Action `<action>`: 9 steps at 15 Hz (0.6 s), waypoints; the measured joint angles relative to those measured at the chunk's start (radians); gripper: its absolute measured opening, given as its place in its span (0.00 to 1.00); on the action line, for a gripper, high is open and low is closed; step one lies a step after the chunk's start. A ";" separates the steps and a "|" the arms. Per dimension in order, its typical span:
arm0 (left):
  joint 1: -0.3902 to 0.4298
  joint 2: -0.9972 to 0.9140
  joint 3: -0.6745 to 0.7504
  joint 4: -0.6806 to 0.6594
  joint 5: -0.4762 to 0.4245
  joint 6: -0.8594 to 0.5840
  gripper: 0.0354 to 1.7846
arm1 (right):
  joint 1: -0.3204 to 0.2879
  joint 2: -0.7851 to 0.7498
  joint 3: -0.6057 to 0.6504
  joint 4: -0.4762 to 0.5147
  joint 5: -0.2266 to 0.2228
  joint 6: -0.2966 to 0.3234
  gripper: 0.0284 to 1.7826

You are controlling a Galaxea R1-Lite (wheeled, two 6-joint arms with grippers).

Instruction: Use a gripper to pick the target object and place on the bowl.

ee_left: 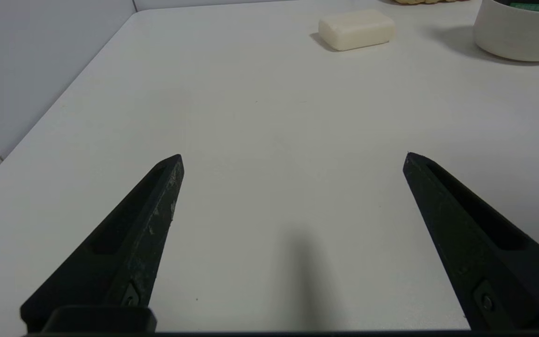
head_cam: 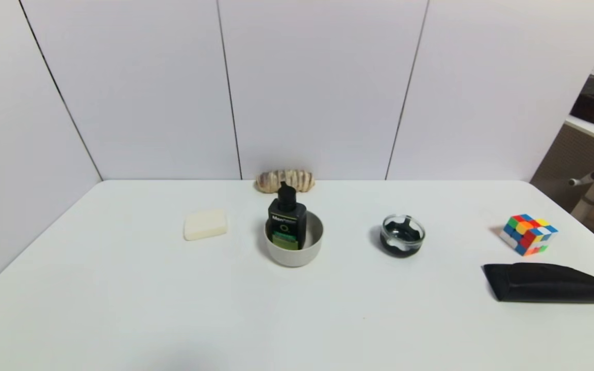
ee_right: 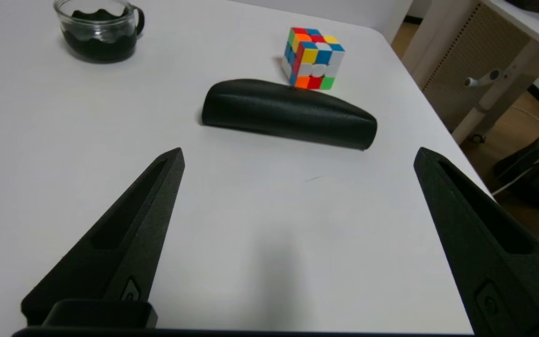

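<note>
The black pump bottle (head_cam: 287, 219) with white "Men" lettering and a green label stands inside the grey-beige bowl (head_cam: 304, 251) at the table's middle, leaning slightly. The bowl's wall also shows in the left wrist view (ee_left: 517, 32), with a strip of the bottle's green label (ee_left: 534, 6) at the frame's edge. Neither gripper shows in the head view. My left gripper (ee_left: 293, 157) is open and empty over bare table near the front left. My right gripper (ee_right: 297, 152) is open and empty over bare table near the front right, short of the black pouch.
A cream soap bar (head_cam: 205, 224) lies left of the bowl. A shell-like object (head_cam: 285, 181) lies by the back wall. A clear glass dish with dark contents (head_cam: 402, 236), a colour cube (head_cam: 528, 234) and a long black pouch (head_cam: 547, 283) lie to the right.
</note>
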 joint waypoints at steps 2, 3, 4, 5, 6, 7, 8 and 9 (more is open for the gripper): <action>0.000 0.000 0.000 0.000 0.000 0.000 0.94 | 0.006 -0.080 0.047 -0.004 0.044 0.005 0.95; 0.000 0.000 0.000 0.001 0.000 0.000 0.94 | 0.007 -0.106 0.066 -0.010 0.095 0.012 0.95; 0.000 0.000 0.000 0.000 0.000 0.001 0.94 | 0.008 -0.120 0.078 -0.011 0.127 0.023 0.95; 0.000 0.000 0.000 0.000 0.000 0.000 0.94 | 0.008 -0.131 0.091 -0.009 0.149 0.050 0.95; 0.000 0.000 0.000 0.000 0.000 0.000 0.94 | 0.009 -0.138 0.096 -0.003 0.155 0.087 0.95; 0.000 0.000 0.000 0.000 0.000 0.000 0.94 | 0.009 -0.143 0.097 0.002 0.154 0.112 0.95; 0.000 0.000 0.000 0.000 0.000 0.001 0.94 | 0.009 -0.146 0.098 0.002 0.153 0.120 0.95; 0.000 0.000 0.000 0.000 0.000 0.000 0.94 | 0.009 -0.148 0.099 0.003 0.152 0.122 0.95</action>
